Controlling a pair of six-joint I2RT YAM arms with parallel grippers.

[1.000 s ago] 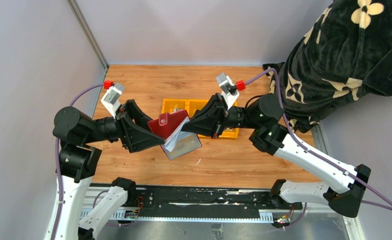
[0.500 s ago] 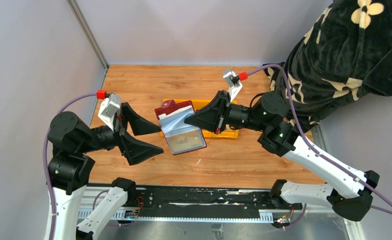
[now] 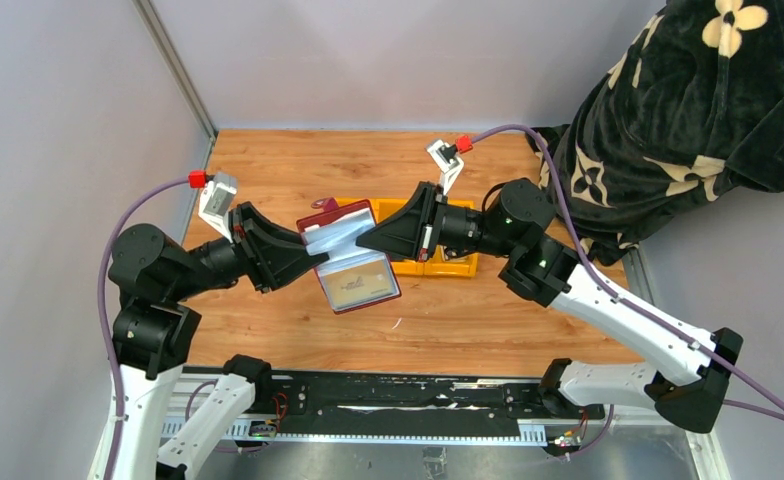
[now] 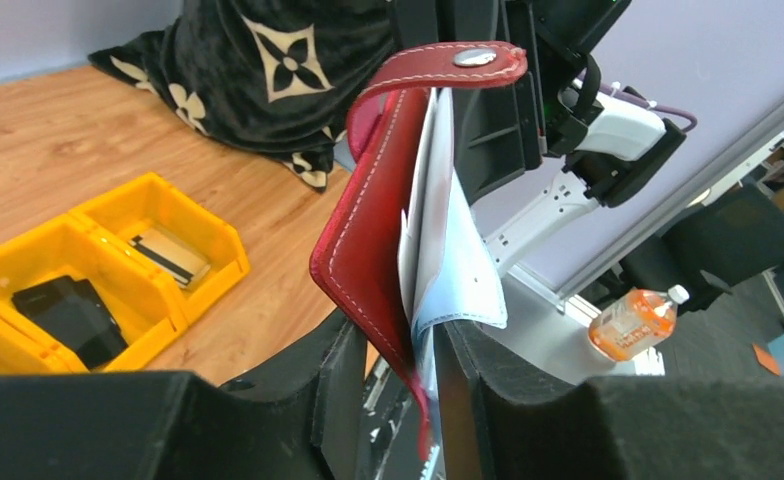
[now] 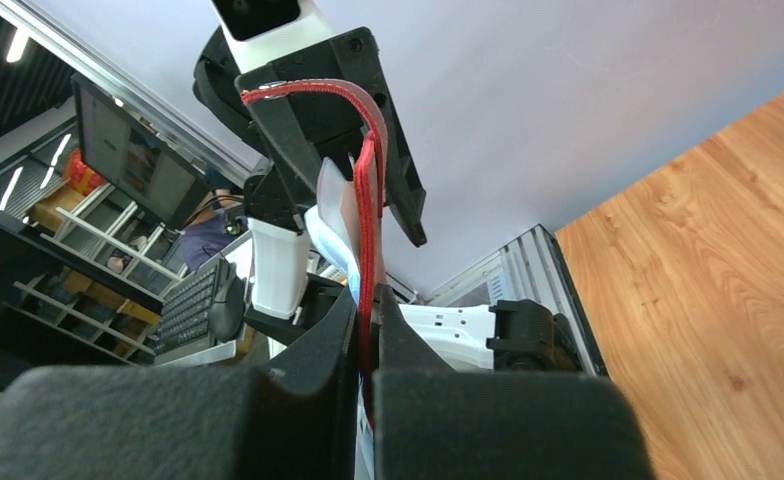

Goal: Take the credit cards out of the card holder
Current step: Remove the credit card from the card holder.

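From above you see the card holder point(image 3: 343, 255) held open in the air over the worktop point(image 3: 268, 170), just in front of the yellow tray point(image 3: 450, 268). A tan card point(image 3: 360, 288) shows through its lower see-through sleeve, and neither wrist view shows that card. The left wrist view turns the holder edge-on, its tab point(image 4: 438, 65) curled over the top. That view looks into the tray, where a dark card point(image 4: 68, 315) lies in one compartment and a striped flat piece point(image 4: 168, 257), too small to name, lies in the next. The right fingers point(image 5: 383, 345) are pressed together on the holder's red edge, pinching it. The left fingers point(image 4: 450, 365) stand a little apart on either side of its lower edge, with the cover against one and a pale sleeve resting on the other. You cannot tell whether they squeeze it. From above, the right arm point(image 3: 608, 300) hides much of the tray.
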